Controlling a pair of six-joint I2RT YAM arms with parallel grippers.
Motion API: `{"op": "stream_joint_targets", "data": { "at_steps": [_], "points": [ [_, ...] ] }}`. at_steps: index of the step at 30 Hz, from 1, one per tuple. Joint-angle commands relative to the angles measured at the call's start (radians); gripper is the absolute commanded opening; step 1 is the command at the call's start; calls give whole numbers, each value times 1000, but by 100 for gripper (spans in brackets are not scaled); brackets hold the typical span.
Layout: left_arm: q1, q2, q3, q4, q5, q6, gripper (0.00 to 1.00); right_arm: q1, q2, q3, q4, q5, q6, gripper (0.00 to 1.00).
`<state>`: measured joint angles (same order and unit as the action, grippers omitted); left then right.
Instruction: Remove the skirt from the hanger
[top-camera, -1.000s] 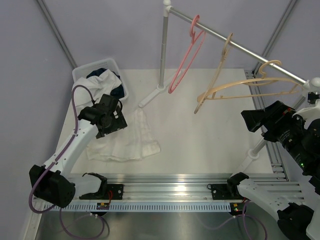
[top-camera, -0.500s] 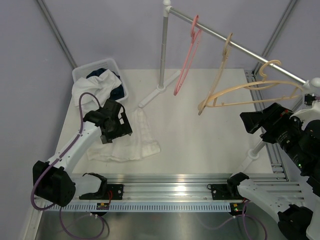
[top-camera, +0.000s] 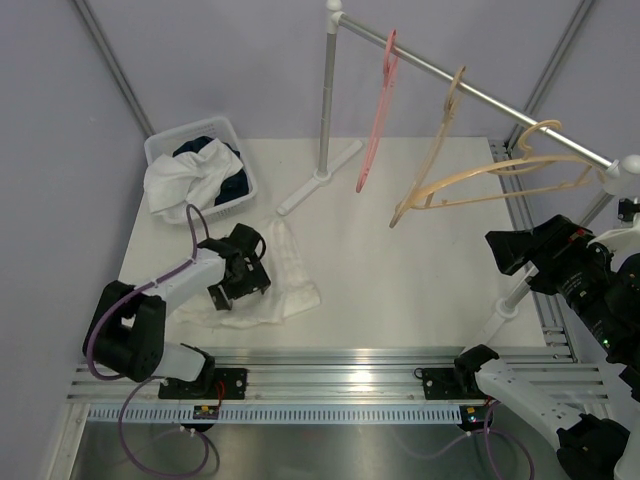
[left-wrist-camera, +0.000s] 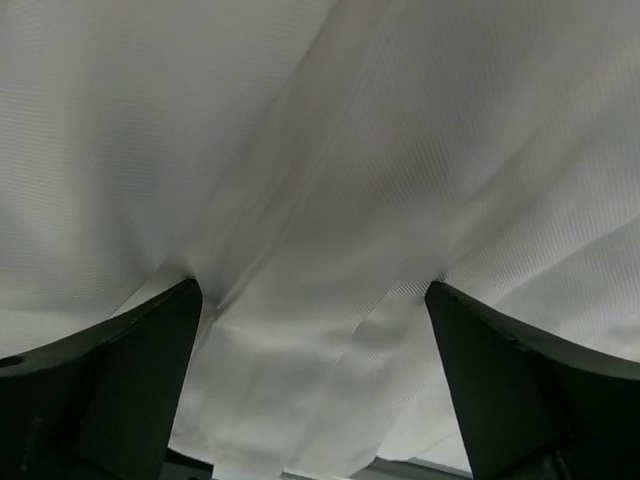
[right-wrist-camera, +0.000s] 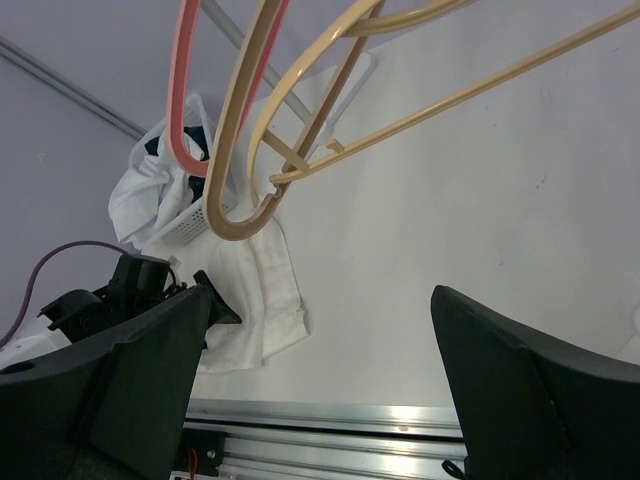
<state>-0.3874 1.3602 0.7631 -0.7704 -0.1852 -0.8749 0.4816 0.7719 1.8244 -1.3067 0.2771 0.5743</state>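
left gripper (top-camera: 248, 272) has pulled back toward its base since a second ago and sits low on the white skirt (top-camera: 292, 268), which lies flat on the table (top-camera: 420, 285). the wrist view shows its fingers (left-wrist-camera: 120, 385) spread, with cloth between them. the pink hanger (top-camera: 375, 110) has swung upright. right gripper (top-camera: 503, 250) has its jaws apart and holds nothing.

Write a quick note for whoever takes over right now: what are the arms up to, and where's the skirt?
Left gripper: jaws open, empty, low over the skirt.
Right gripper: jaws open, empty, raised at the right.
The skirt lies crumpled on the table; the pink hanger and tan hangers hang bare.
The work isn't done yet; the left gripper is about to close on the skirt.
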Motion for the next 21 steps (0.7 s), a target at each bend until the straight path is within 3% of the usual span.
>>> {"op": "stream_joint_targets", "data": {
  "at_steps": [1, 5, 11, 14, 15, 18, 19, 20, 21],
  "points": [
    [-36, 100, -24, 37, -97, -82, 99, 0, -5, -5, 7, 28, 10, 100],
    [-157, 229, 39, -4, -192, -118, 99, 2, -10, -10, 4, 36, 10, 100],
    [-257, 316, 68, -1, -144, -182, 97, 0, 3, 24, -3, 42, 16, 99],
    [-254, 335, 102, 3, -138, -145, 72, 0, -2, 39, -12, 57, 13, 99],
    [-251, 332, 107, 3, -142, -145, 53, 0, -3, 45, -17, 62, 10, 99],
    [-223, 309, 93, 40, -117, -139, 27, 2, -5, 53, -31, 71, 10, 99],
    [-217, 306, 90, 49, -109, -138, 8, 0, -5, 55, -34, 74, 12, 100],
    [-203, 300, 81, 60, -109, -136, 0, 0, -6, 55, -34, 74, 13, 99],
    [-197, 281, 78, 59, -112, -131, 0, 0, -6, 55, -32, 76, 13, 100]
  ]
}}
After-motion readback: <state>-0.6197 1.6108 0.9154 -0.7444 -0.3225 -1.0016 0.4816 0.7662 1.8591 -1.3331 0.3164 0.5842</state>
